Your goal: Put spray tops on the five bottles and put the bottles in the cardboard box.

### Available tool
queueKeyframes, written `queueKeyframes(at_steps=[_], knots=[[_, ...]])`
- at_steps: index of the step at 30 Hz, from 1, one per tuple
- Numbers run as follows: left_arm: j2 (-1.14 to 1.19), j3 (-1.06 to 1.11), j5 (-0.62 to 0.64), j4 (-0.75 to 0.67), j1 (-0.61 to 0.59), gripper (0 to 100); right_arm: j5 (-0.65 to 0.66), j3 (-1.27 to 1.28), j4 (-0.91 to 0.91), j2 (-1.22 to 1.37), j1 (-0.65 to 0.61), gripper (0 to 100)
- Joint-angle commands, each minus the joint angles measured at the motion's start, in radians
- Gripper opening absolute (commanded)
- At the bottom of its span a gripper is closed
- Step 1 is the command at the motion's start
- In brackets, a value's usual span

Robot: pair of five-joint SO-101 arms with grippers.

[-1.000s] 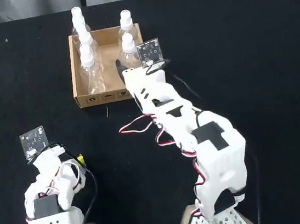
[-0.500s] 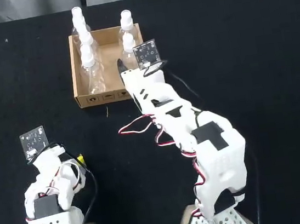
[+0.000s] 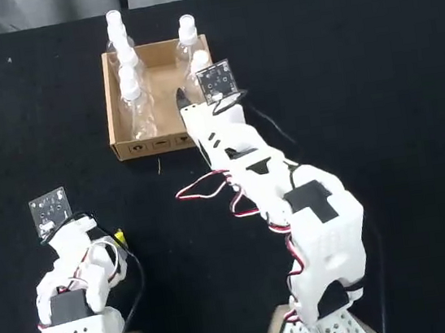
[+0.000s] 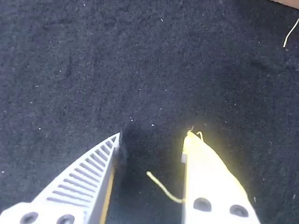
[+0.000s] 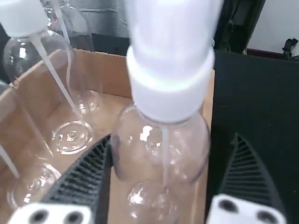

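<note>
right fingers: apart, one on each side of a clear bottle. The black one looks like it's touching the glass and the other has a gap, so not clamped.
left fingers: also apart with nothing between them, hanging just over the black counter at the near left.
bottle: white spray top on, sitting inside the cardboard box by its right wall, front half, tipped a bit toward that wall.
other bottles: four, all topped and upright in the box, three along the left wall and one back right.
change: compared with a second ago, the bottle's top has slid toward the right wall and the right wrist has nudged in toward the box. The left arm is the same.
</note>
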Motion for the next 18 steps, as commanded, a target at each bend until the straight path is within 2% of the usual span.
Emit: queueKeyframes(at_steps=[1,18], knots=[[-0.012,0.027,-0.003,0.005,-0.007,20,0.015,-0.018,-0.008,-0.022,-0.002,30.2],[-0.012,0.027,-0.003,0.005,-0.007,20,0.017,0.189,-0.008,-0.257,-0.006,30.4]])
